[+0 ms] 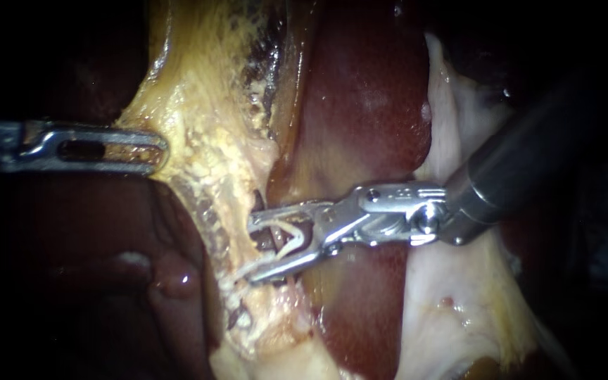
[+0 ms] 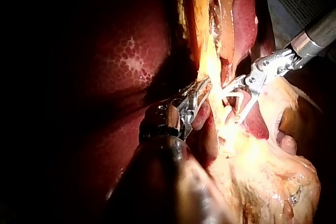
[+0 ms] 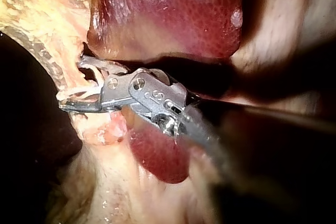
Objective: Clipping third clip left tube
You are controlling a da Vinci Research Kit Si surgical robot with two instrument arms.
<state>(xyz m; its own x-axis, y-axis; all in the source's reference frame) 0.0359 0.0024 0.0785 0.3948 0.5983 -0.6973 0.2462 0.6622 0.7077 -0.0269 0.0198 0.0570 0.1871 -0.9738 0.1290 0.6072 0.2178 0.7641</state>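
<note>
My right instrument [image 1: 250, 249] comes in from the upper right. Its jaws stand apart and carry a white V-shaped clip [image 1: 288, 236] that touches both. They straddle a thin tube [image 1: 262, 241] at the edge of the yellow fatty tissue [image 1: 212, 148]; which tube this is I cannot tell. The right wrist view shows the same jaws [image 3: 71, 85] spread against the yellow band. My left instrument [image 1: 156, 151] enters from the left, its slotted jaws shut on that yellow tissue and holding it taut. In the left wrist view it [image 2: 197, 95] grips the same fold, with the right instrument [image 2: 233, 103] just beyond.
Dark red liver [image 1: 367, 105] lies behind and under the right instrument's jaws. Pale whitish tissue [image 1: 452, 295] spreads below its shaft. Another dark liver lobe [image 1: 72, 281] fills the lower left.
</note>
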